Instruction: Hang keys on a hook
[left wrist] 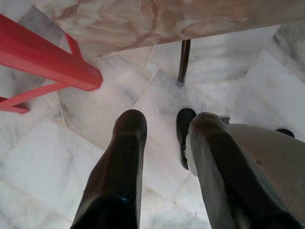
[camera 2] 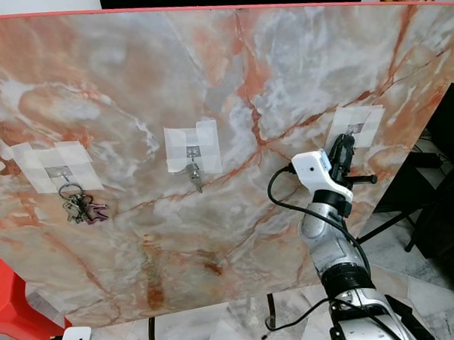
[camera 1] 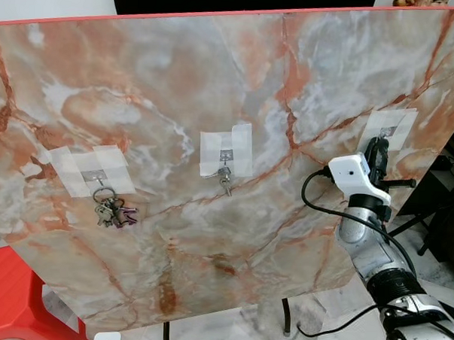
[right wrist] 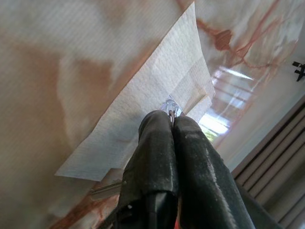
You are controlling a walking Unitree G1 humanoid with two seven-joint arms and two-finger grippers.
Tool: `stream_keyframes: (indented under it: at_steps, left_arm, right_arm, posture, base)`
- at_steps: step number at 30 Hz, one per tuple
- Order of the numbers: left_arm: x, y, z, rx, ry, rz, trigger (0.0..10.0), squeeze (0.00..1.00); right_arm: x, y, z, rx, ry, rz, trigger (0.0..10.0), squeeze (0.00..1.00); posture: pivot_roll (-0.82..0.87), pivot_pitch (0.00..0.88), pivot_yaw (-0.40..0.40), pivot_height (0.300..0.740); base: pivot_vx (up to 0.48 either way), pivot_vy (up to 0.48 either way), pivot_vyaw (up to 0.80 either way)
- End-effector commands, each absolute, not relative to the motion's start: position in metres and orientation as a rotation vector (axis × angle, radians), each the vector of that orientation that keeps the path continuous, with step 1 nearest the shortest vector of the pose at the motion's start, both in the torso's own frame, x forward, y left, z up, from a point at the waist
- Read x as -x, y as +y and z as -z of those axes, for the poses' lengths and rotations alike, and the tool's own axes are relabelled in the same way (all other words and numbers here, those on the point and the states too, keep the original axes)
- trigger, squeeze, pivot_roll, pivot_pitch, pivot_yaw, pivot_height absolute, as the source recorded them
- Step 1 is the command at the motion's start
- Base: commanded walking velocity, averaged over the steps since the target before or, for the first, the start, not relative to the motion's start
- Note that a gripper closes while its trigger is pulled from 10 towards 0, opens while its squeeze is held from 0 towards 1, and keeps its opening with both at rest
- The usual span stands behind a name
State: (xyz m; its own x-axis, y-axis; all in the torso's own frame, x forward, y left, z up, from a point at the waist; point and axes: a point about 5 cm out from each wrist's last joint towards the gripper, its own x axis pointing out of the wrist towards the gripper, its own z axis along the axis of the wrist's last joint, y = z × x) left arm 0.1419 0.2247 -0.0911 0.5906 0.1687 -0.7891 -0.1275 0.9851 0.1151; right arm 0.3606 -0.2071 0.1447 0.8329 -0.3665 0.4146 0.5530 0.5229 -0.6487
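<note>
A tilted marble board (camera 1: 215, 87) carries three hooks under white tape. A bunch of keys (camera 1: 114, 210) hangs on the left hook. A single key (camera 1: 226, 183) hangs on the middle hook (camera 1: 225, 156). My right gripper (camera 1: 378, 143) is raised to the right hook (camera 2: 355, 129). In the right wrist view the right gripper (right wrist: 171, 117) is shut on a thin key ring right at the clear hook (right wrist: 172, 104) on its tape patch (right wrist: 157, 90). A key blade (right wrist: 107, 188) sticks out beside the fingers. My left gripper (left wrist: 164, 121) hangs open over the floor.
A red stool (camera 1: 10, 296) stands at the lower left beside the board. A dark stand leg (left wrist: 183, 62) rises from the marble-tiled floor (left wrist: 71, 157) beneath the board. Dark furniture (camera 1: 448, 187) stands to the right of the board.
</note>
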Motion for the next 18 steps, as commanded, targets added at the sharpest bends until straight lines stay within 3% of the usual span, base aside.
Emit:
stream_keyframes:
  at_steps: [1, 18]
  left_arm:
    - [-0.1402, 0.2245, 0.0916, -0.056, 0.923, -0.174, 10.0, 0.00]
    - [-0.1423, 0.2236, 0.0911, -0.059, 0.920, -0.170, 10.0, 0.00]
  right_arm:
    - [-0.3636, -0.2099, -0.1509, 0.859, -0.244, 0.573, 10.0, 0.00]
    - [-0.3617, -0.2131, -0.1504, 0.862, -0.237, 0.627, 10.0, 0.00]
  posture:
    - [0.03, 0.000, -0.002, 0.740]
    - [0.03, 0.000, 0.001, 0.740]
  base:
    - [0.000, 0.000, 0.00]
    - [0.000, 0.000, 0.00]
